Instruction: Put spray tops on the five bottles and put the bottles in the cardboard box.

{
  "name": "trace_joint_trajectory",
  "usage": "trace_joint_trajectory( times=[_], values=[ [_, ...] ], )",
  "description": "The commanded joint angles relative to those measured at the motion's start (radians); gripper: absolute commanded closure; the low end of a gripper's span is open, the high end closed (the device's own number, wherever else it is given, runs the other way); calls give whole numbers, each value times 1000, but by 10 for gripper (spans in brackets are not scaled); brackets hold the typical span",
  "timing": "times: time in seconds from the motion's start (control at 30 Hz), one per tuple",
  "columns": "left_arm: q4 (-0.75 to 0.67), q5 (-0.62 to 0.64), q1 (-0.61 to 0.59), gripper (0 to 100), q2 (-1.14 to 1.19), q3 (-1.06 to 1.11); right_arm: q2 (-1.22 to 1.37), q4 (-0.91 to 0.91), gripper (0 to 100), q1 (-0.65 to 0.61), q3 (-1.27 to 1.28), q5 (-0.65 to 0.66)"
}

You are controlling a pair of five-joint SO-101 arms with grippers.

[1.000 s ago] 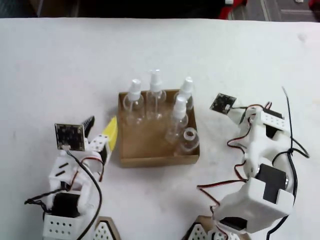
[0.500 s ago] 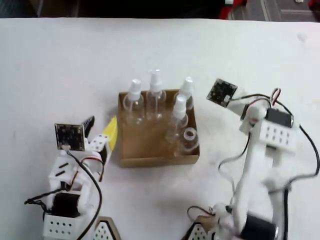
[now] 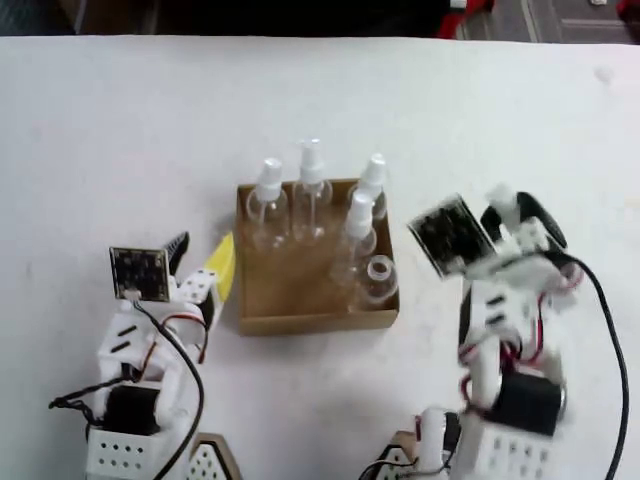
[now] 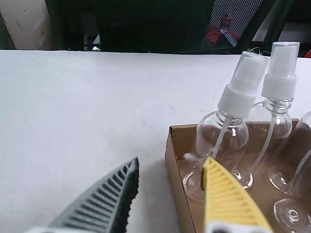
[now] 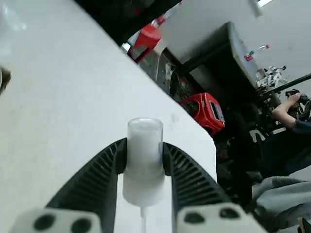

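Note:
The cardboard box (image 3: 300,305) sits mid-table. In it stand clear bottles with white spray tops, such as one (image 3: 267,205) at the back left, plus one topless bottle (image 3: 379,280) at the front right corner. My right gripper (image 5: 144,155) is shut on a white spray top (image 5: 144,162), its tube hanging down; in the high view it (image 3: 508,208) is up off the table, right of the box. My left gripper (image 4: 167,196) is open beside the box's left wall (image 4: 171,160), with two capped bottles (image 4: 228,136) just beyond its yellow finger (image 4: 231,204).
White tabletop (image 3: 150,120) lies open behind and left of the box. Both arm bases stand at the front edge, the left one (image 3: 130,420) and the right one (image 3: 505,440). Dark furniture and red items (image 5: 206,109) are beyond the table's far edge.
The right arm has swung and lifted, its wrist turning and coming nearer the box's right side. The left arm and the bottles have stayed put.

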Motion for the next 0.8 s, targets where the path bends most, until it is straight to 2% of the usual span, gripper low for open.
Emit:
trace_joint_trajectory(
  times=[0.0,0.17,0.33,0.53,0.63,0.77],
  values=[
    [-26,-11,10,793,-8,-11,-10,53,984,-4,-163,-176],
    [-26,-11,10,793,-8,-11,77,170,984,-41,-434,-442],
    [-26,-11,5,793,-8,-12,226,308,984,-229,-660,-615],
    [-26,-11,4,793,-8,-14,332,375,983,-406,-804,-905],
    [-26,-11,4,793,-8,-14,332,378,983,-452,-804,-919],
    [-26,-11,7,793,-8,-14,332,394,982,-450,-807,-925]
  ],
)
